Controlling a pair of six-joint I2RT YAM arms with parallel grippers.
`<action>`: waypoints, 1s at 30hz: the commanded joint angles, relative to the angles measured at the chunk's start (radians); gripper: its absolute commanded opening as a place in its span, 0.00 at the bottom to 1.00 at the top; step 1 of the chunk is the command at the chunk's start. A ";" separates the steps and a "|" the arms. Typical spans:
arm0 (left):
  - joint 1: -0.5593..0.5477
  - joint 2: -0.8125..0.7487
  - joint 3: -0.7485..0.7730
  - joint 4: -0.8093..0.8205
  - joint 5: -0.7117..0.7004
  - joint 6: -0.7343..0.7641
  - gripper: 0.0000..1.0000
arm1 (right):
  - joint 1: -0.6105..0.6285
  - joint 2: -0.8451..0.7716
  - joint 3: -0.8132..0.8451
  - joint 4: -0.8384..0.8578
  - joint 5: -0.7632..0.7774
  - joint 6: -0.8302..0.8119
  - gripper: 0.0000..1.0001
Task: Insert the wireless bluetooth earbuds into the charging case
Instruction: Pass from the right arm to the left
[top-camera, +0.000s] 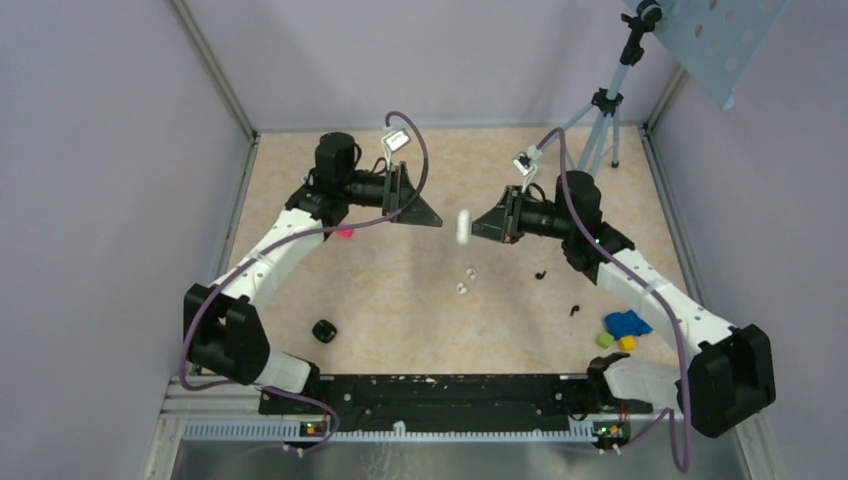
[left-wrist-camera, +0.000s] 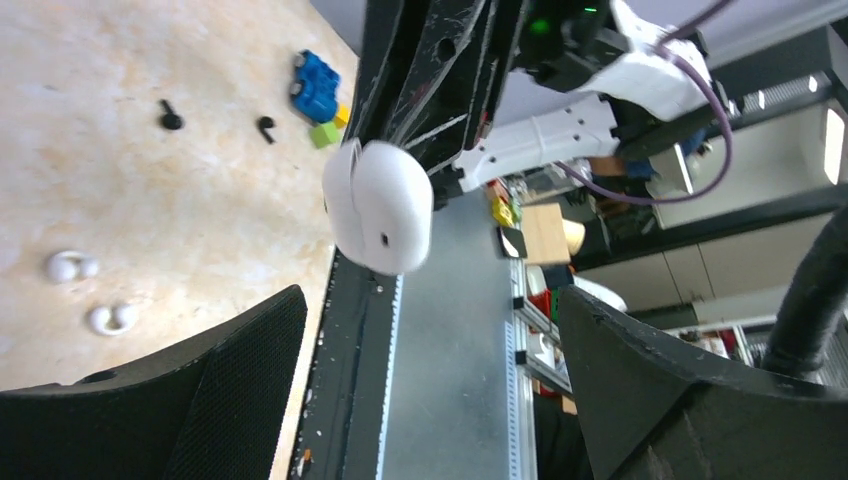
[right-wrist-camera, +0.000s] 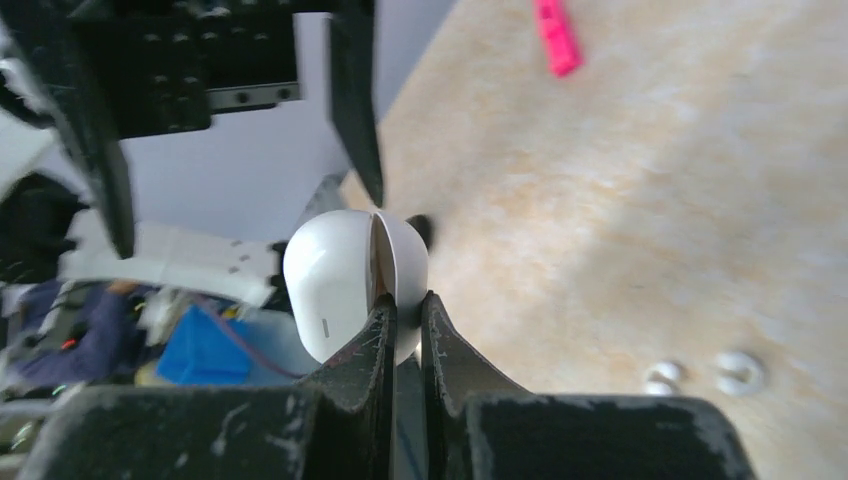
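The white charging case (right-wrist-camera: 345, 275) is held in the air over the middle of the table (top-camera: 400, 300), a bit toward the far edge. It is clamped at one end by the R jaws. The two fingers (right-wrist-camera: 365, 355) are pressed onto the shell and sit nearly together, w/ most of the case sticking out past the tips. A seam is seen running down the shell; whether the lid is ajar can't be told.

The L jaws are spread wide & grasp nothing. They are pointed at the case from the left-edge side, w/ a clear gap left. In the L wrist view the case is seen btwn and beyond the two fingers (left-wrist-camera: 230, 390) and is touched by neither.

The white earbuds (top-camera: 462, 289) are lying on the table close together, just on the near-edge side of the spot under the case, apart from both jaws. The black earbuds (top-camera: 541, 274) are lying farther toward the right edge, set apart from each other, one nearer the near edge than the other.

A small black case-like item (top-camera: 324, 330) is seen toward the near-left corner. A pink block (top-camera: 345, 232) is lying by the L arm (top-camera: 285, 235). A blue block (top-camera: 627, 323) w/ green & yellow bits is found by the right edge, close to the R arm (top-camera: 640, 285).
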 joint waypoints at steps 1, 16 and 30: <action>0.041 -0.007 0.078 -0.172 -0.065 0.160 0.99 | 0.028 -0.025 0.166 -0.508 0.339 -0.332 0.00; -0.136 0.047 0.157 -0.323 -0.483 0.089 0.73 | 0.181 0.226 0.474 -0.930 0.881 -0.405 0.00; -0.142 0.105 0.198 -0.287 -0.469 0.128 0.80 | 0.181 0.117 0.382 -0.841 0.721 -0.434 0.00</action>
